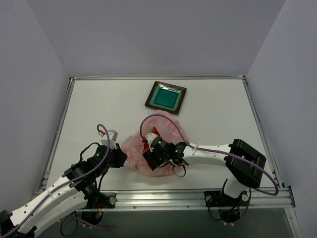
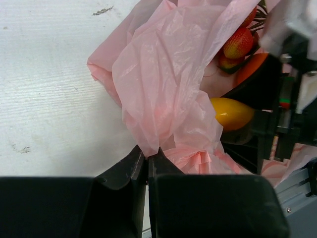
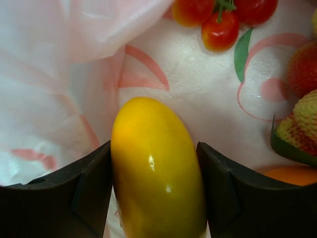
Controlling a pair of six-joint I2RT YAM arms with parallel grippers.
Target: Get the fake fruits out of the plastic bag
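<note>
White tabletop [image 1: 99, 109] was occupied by a crinkled pink plastic bag [image 1: 171, 126], reddish swirls printed. Its edge was pinched by the left hand [image 2: 147, 154]; the glossy yellow mango [image 3: 156, 173] inside was gripped by the right hand [image 3: 153, 146].

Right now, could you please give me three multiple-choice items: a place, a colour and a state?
1. Where is the plate relative to the plastic bag?
A) beyond it, farther from the arms B) under it C) inside it
2. What colour is the mango held by the right pincer?
A) green B) purple C) yellow
3. What is the left pincer doing?
A) hanging open over bare table B) shut on the bag's plastic C) holding the plate
Answers: A, top view shows it past the bag; C, right wrist view shows yellow; B, its fingers pinch a pink fold.
</note>
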